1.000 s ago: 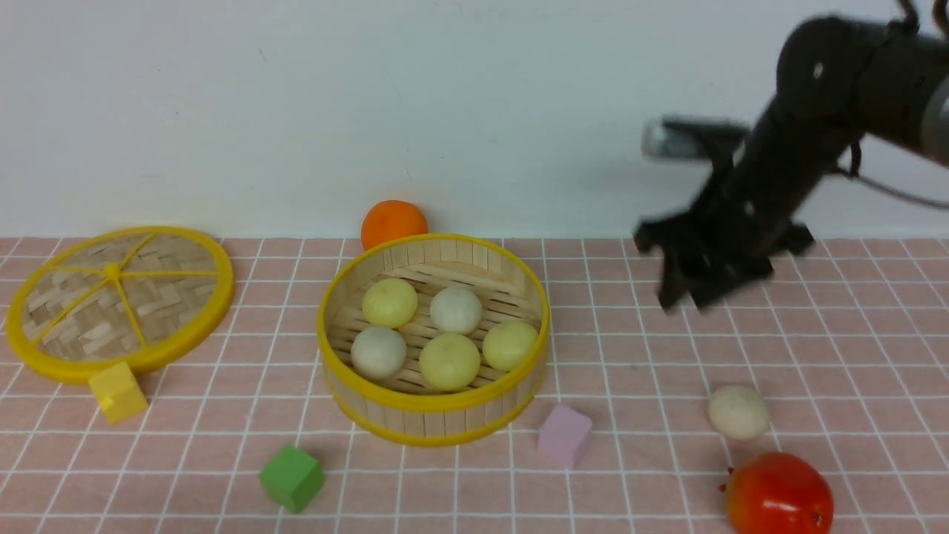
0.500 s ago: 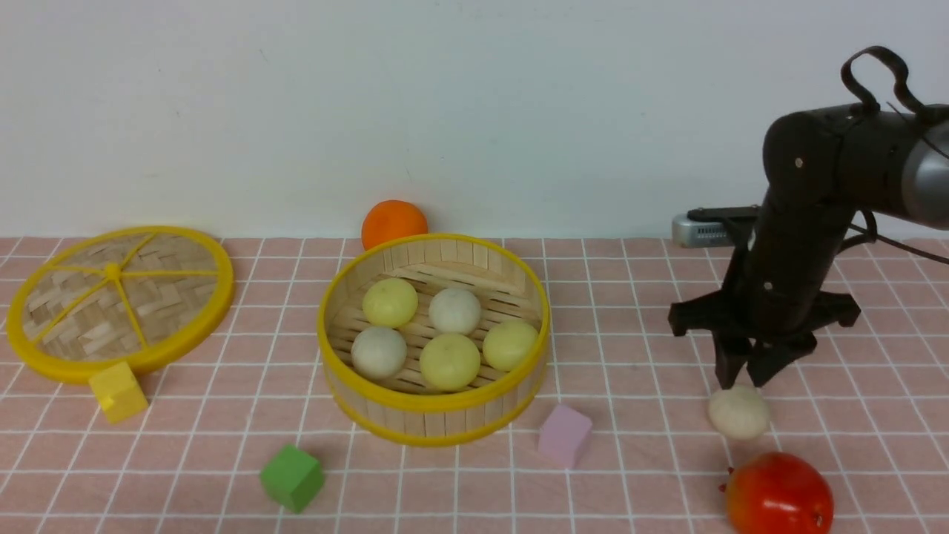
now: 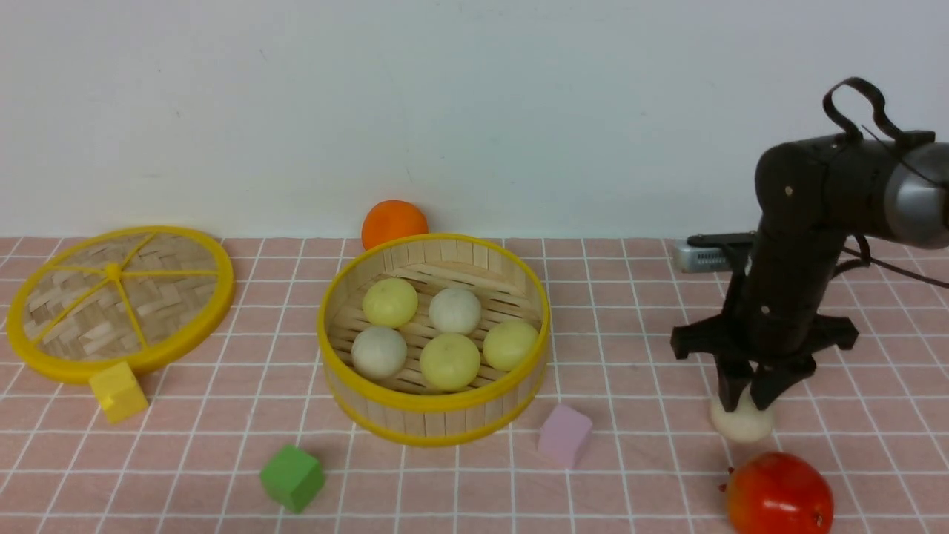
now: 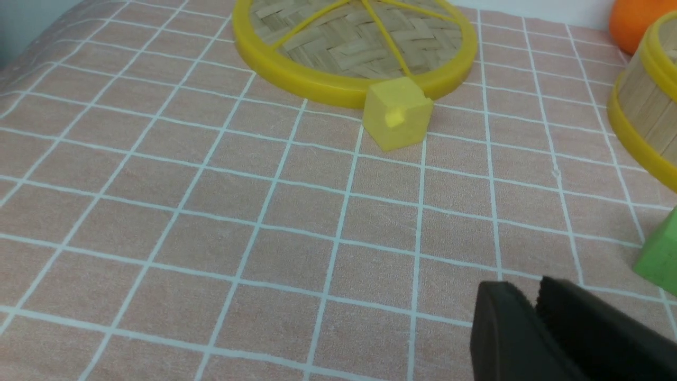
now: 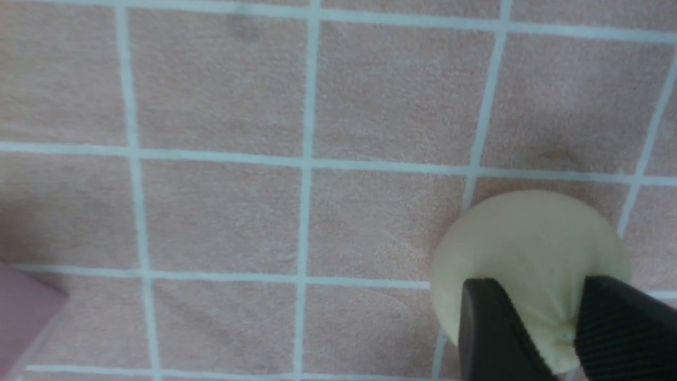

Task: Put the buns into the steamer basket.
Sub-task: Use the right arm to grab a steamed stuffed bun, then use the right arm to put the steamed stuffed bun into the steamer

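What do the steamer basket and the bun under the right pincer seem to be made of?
Steamer basket: likely bamboo slats, matte, with glossy yellow rims, perhaps plastic. Off-white bun: smooth, matte, dough-like; it appears to dent between the right pincer tips, so probably soft.

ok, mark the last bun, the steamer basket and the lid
last bun (image 3: pixel 741 426): front view, its lower front face
steamer basket (image 3: pixel 434 404): front view, its near yellow rim
lid (image 3: pixel 189 326): front view, its yellow rim

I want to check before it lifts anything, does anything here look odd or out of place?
One thing: the right gripper pinches only a narrow part of the last bun, and the dough looks dented between its fingers. The other five buns sit neatly in the steamer basket.
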